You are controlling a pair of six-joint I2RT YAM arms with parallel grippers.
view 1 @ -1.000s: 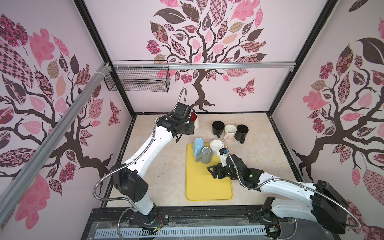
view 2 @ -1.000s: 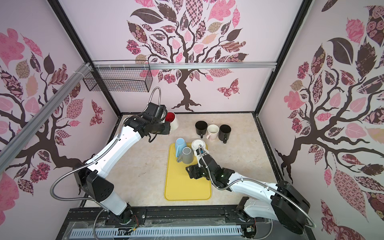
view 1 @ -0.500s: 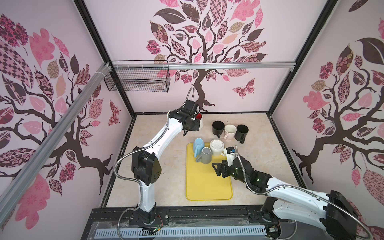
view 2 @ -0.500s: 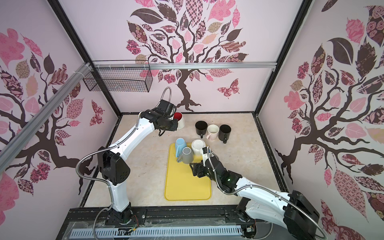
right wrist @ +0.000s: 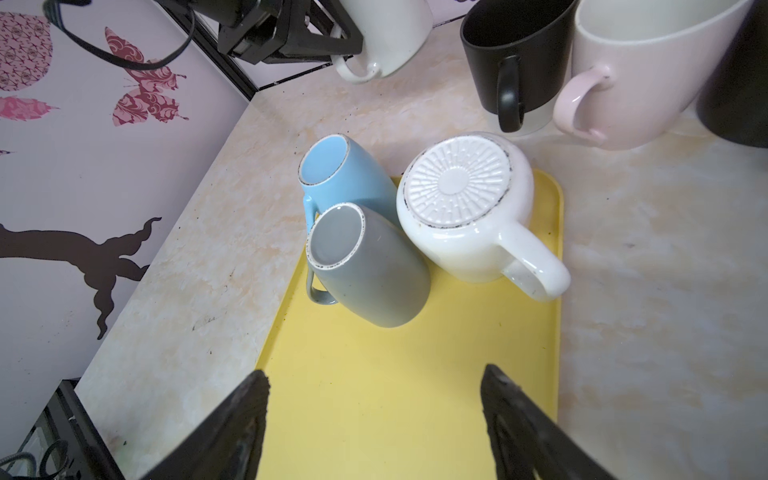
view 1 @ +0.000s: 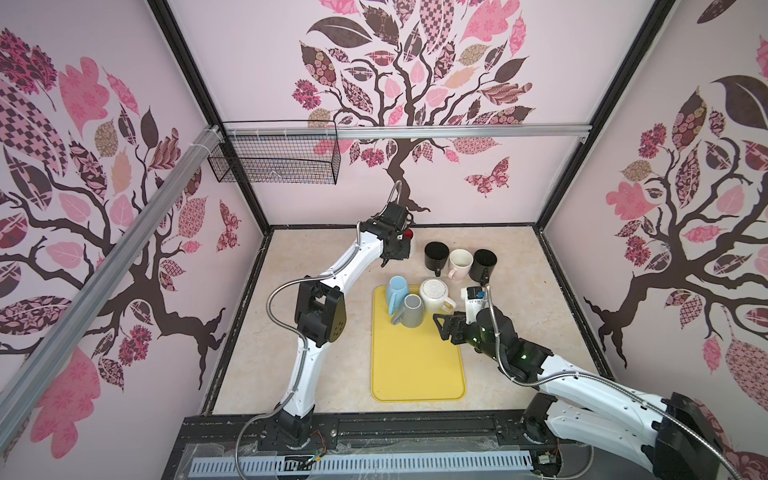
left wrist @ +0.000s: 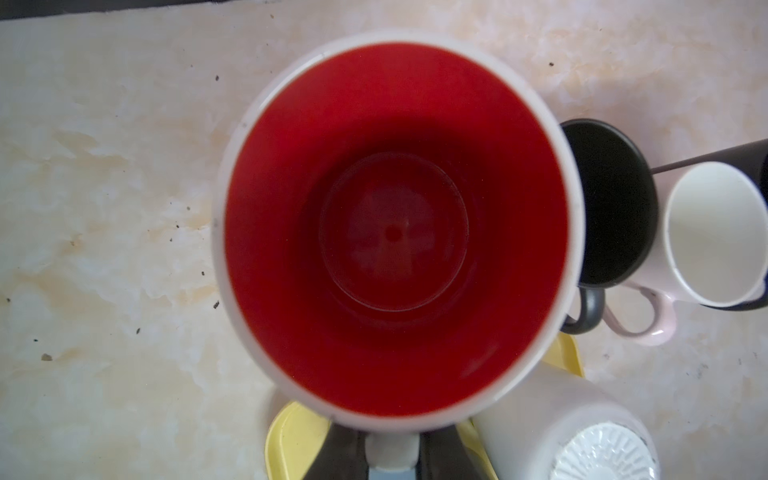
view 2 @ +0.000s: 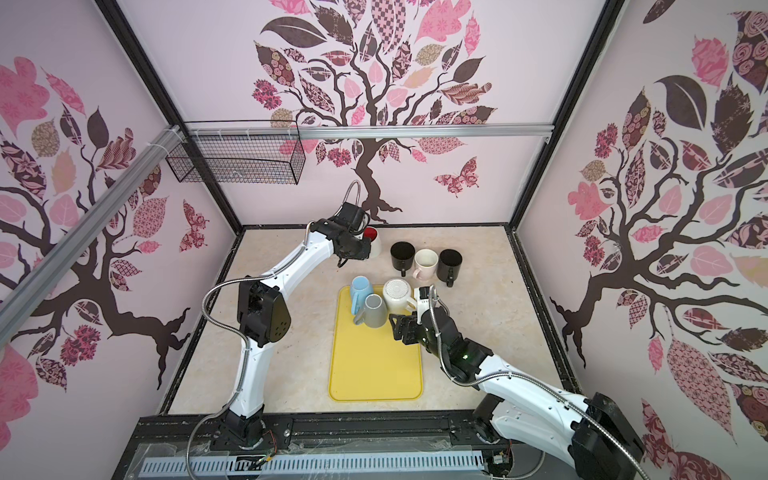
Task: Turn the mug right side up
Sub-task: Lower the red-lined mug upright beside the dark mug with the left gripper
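Carried closer to the black mug (left wrist: 615, 208), the red-lined mug (left wrist: 395, 232) hangs mouth-up just beyond the left gripper (left wrist: 392, 449), pinched shut on its handle; right gripper (right wrist: 374, 372) gapes empty. Lower level, then release.

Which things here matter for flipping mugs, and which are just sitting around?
In the job: red-lined mug in the left gripper; upside-down blue mug, grey mug, white mug; open right gripper.
Lying about: upright black mug, pink mug, other black mug; yellow tray; wire basket.
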